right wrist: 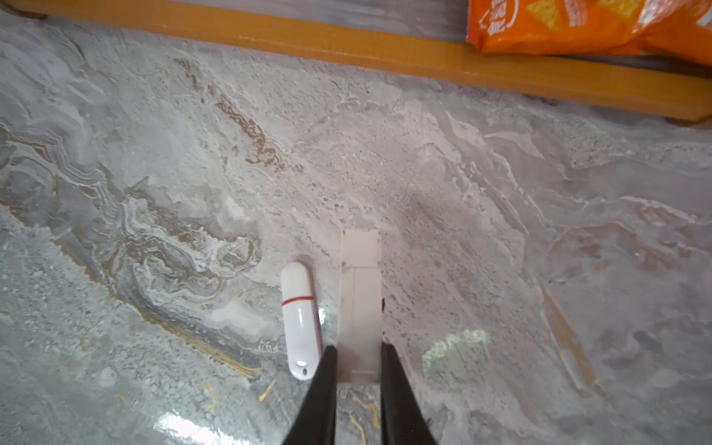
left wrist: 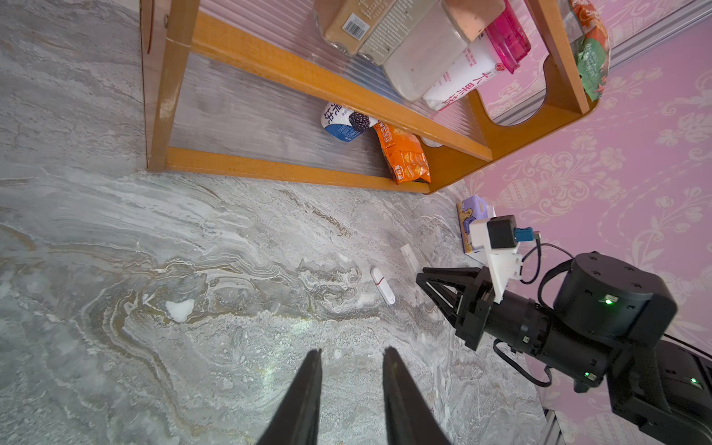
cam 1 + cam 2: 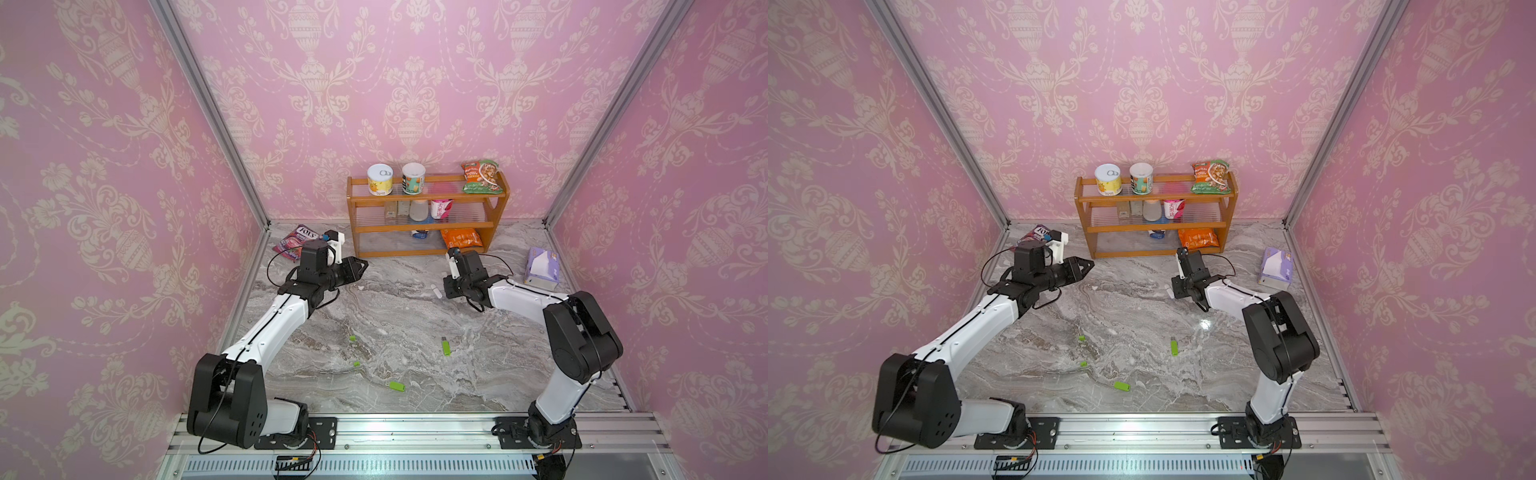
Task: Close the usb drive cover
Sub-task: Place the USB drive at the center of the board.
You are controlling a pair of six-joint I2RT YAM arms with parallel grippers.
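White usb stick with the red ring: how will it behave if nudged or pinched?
The white usb stick looks rigid and light; its glossy, rounded shell may slip between the jaws. Lying flat, it probably slides rather than rolls.

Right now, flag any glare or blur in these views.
In a top view: bright glare spot on the marble. Left wrist: even light, only the near fingers soft. Right wrist: glare on the marble, fingers soft around the flat white piece.
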